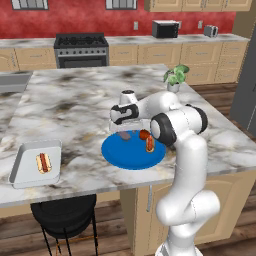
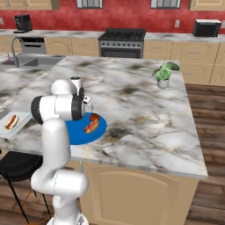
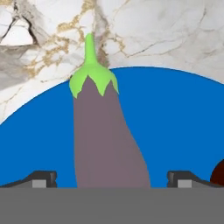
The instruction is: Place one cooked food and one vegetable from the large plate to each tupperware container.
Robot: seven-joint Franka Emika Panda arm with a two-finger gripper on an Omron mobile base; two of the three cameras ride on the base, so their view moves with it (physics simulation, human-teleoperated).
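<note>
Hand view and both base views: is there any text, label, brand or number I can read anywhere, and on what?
None can be read.
The eggplant, the large plate and the light grey tupperware container carry no print.
The microwave and stove along the back wall are too small and blurred to show any lettering.

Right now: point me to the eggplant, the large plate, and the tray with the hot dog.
eggplant (image 3: 107, 140), hand view, middle of its purple body.
large plate (image 1: 120, 155), left base view, bare blue near its front rim.
light grey tray (image 1: 25, 162), left base view, bare floor left of the hot dog.
</note>
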